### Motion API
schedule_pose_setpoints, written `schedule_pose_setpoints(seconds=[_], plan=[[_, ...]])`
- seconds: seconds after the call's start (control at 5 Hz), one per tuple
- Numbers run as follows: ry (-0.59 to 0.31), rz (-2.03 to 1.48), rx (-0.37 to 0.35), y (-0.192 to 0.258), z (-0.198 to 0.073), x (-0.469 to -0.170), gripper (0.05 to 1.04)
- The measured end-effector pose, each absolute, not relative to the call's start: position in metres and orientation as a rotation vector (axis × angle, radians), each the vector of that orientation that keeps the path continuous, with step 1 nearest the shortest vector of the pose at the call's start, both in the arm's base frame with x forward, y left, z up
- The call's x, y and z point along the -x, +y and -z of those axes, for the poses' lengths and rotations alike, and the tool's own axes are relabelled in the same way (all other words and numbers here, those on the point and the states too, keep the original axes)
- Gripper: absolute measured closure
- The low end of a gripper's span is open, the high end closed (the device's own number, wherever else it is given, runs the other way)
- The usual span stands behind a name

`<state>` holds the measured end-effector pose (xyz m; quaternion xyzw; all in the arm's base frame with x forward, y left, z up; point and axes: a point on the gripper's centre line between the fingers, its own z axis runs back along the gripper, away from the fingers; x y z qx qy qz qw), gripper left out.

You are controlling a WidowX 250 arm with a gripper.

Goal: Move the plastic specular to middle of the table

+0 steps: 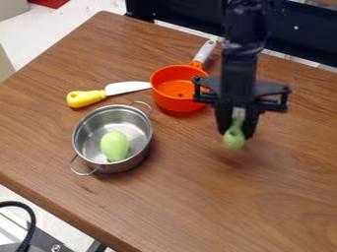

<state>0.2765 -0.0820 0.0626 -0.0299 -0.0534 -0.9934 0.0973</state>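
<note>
Carrying the green plastic utensil [233, 141] seems the step in hand: the gripper [237, 132] has its fingers drawn in, pinching the utensil, right of the metal pot [134, 165] and nearer than the orange pan [178, 102]. The next move probably calls for settling it on the table's [197, 206] middle, then letting go. The fingers partly hide its upper end; whether it touches the wood is unclear.
</note>
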Motion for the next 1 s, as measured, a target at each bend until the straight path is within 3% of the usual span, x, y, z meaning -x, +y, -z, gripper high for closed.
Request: schedule_pose_setpoints(seconds=[0.4, 0.8, 1.0], plan=[[-0.131, 3.071, 0.066, -0.086, -0.041, -0.249, 0.775], [-0.108, 3.119, 0.032, -0.091, -0.034, -0.245, 0.775], [-0.098, 3.113, 0.045, -0.090, -0.034, -0.243, 0.718]])
